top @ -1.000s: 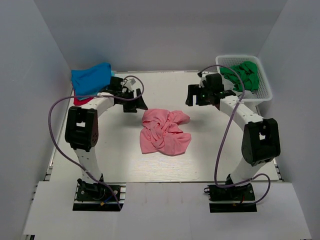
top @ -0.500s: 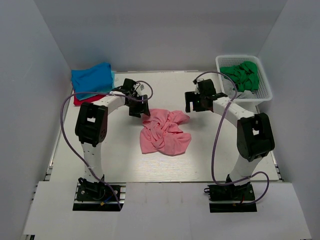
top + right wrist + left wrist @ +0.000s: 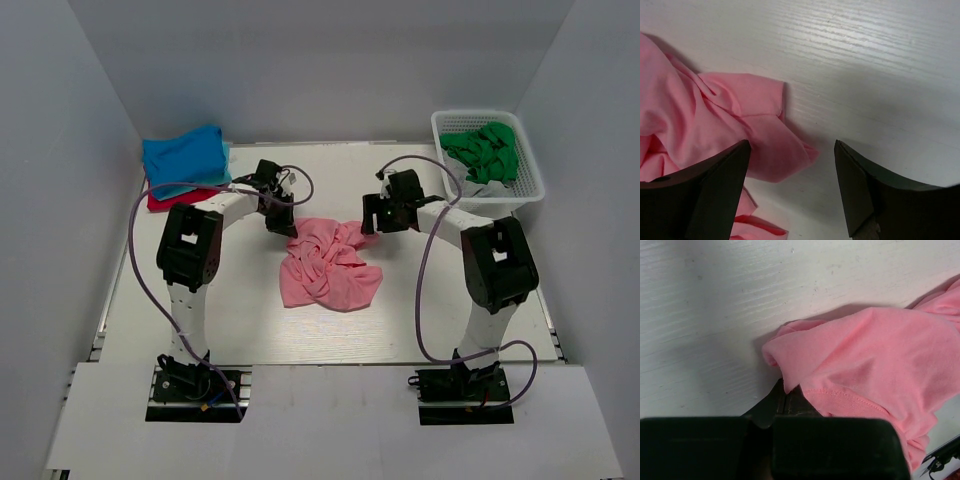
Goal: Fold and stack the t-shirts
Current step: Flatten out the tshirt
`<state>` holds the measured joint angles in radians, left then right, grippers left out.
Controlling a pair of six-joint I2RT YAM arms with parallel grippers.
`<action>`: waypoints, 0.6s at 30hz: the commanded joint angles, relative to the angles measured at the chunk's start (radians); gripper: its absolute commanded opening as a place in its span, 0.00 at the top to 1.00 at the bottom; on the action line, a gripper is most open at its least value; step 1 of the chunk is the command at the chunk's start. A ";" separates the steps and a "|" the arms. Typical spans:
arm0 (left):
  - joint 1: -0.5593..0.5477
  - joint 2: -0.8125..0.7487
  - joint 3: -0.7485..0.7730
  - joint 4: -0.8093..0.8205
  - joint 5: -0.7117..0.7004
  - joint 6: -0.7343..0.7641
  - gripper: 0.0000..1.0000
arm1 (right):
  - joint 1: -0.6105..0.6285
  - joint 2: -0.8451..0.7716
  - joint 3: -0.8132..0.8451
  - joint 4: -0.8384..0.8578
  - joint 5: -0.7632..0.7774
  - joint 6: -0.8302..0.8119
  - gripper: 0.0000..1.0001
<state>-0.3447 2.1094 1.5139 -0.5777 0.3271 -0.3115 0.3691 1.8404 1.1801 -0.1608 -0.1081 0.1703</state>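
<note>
A salmon-pink t-shirt point(image 3: 330, 265) lies crumpled in the middle of the table. My left gripper point(image 3: 285, 222) sits at its upper left corner. In the left wrist view the left gripper point(image 3: 785, 392) is shut, pinching a fold of the pink t-shirt point(image 3: 875, 355). My right gripper point(image 3: 372, 220) is at the shirt's upper right corner. In the right wrist view the right gripper point(image 3: 792, 150) is open, low over the table, with a pink t-shirt point(image 3: 700, 115) corner lying between its fingers point(image 3: 725, 175). A folded blue t-shirt point(image 3: 183, 155) rests on a red one point(image 3: 163, 201) at the back left.
A white basket point(image 3: 531, 178) at the back right holds crumpled green cloth point(image 3: 485, 150). Grey walls close in the table on the left, back and right. Purple cables loop beside both arms.
The left gripper came down from beside the blue stack to the pink shirt's corner and shut on it. The right gripper moved left to the shirt's right corner, its jaws narrowing slightly.
</note>
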 commanded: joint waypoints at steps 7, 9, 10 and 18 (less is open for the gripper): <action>-0.002 -0.087 0.048 -0.016 -0.023 0.000 1.00 | 0.021 0.051 -0.023 0.033 -0.073 0.035 0.75; -0.002 -0.097 0.058 -0.005 -0.014 0.011 1.00 | 0.022 0.023 -0.031 0.058 -0.067 0.044 1.00; -0.002 -0.097 0.078 -0.005 -0.014 0.011 1.00 | 0.021 0.005 -0.030 0.067 -0.065 0.047 1.00; -0.002 -0.120 0.280 -0.051 -0.019 0.023 1.00 | 0.021 -0.191 0.021 0.148 0.077 0.002 1.00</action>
<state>-0.3443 2.0930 1.6722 -0.6266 0.3134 -0.3088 0.3885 1.7802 1.1603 -0.1143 -0.1001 0.2005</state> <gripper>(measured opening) 0.025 0.009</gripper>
